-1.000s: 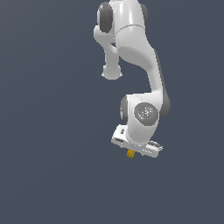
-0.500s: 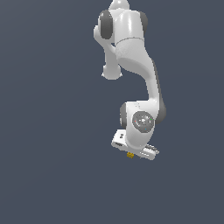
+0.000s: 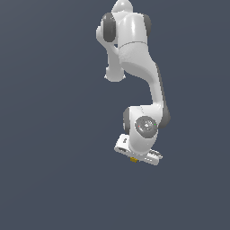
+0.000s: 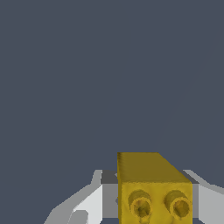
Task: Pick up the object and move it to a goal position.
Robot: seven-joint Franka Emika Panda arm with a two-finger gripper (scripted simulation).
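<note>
The object is a tiny yellow-gold block (image 3: 134,159) showing just under the white gripper (image 3: 134,158) in the exterior view. In the wrist view the block (image 4: 151,188) is large and close, with two round studs on its near face, and sits between the white fingers (image 4: 89,203). The gripper is shut on the block and holds it in the air. The white arm (image 3: 134,67) rises above it. Most of the block is hidden by the hand in the exterior view.
Only a plain dark grey-blue background (image 3: 45,134) shows around the arm. No table, edge, goal marker or other object shows in either view.
The arm's upper links have sunk slightly in the exterior view, and the gripper with the block has moved a little downward. The block stays held.
</note>
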